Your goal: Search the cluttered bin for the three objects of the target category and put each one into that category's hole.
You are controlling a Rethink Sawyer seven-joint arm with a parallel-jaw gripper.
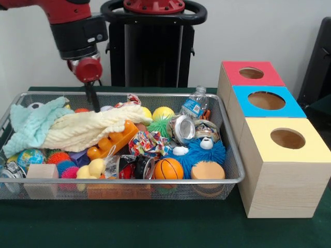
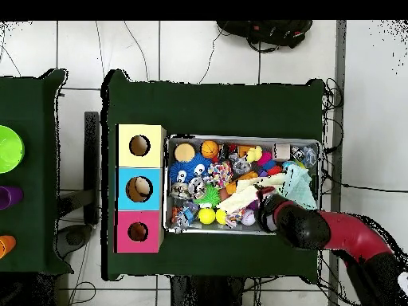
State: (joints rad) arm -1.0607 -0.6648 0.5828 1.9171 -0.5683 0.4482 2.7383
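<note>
Here, nearest to the camera in the front view, the wire mesh bin (image 1: pixel 235 173) stood on the dark green table (image 1: pixel 155 227), full of mixed things. Along its near wall lay a wooden cube (image 1: pixel 41 171), a small globe ball (image 1: pixel 30 156), a pale yellow rubber duck (image 1: pixel 92 168), an orange mini basketball (image 1: pixel 168 168) and a round tan sponge (image 1: pixel 208 170). Just behind the sponge sat a blue fuzzy toy with white eyes (image 1: pixel 201 150), and a silver can (image 1: pixel 183 128) lay tilted above it. An orange plastic toy (image 1: pixel 111 140) rested near the middle, partly under a cream knitted cloth (image 1: pixel 93 129), and a light teal cloth (image 1: pixel 33 124) was heaped in the left part of the bin. Farther back were a yellow ball (image 1: pixel 163 113), a green spiky ball (image 1: pixel 160 125) and a small water bottle (image 1: pixel 194 105) leaning at the far wall.

Beside the bin stood three wooden boxes in a row, each with a round hole on top: the yellow box (image 1: pixel 287 139) nearest, then the blue box (image 1: pixel 266 101), then the red box (image 1: pixel 252 73) farthest.

The gripper (image 1: pixel 93 101) hung down from the red and black arm (image 1: pixel 77 26) at the far left part of the bin, its dark tip just over the cream knitted cloth. Whether it was open or closed, I cannot tell. Which things belong to the target category, the pictures did not show.
</note>
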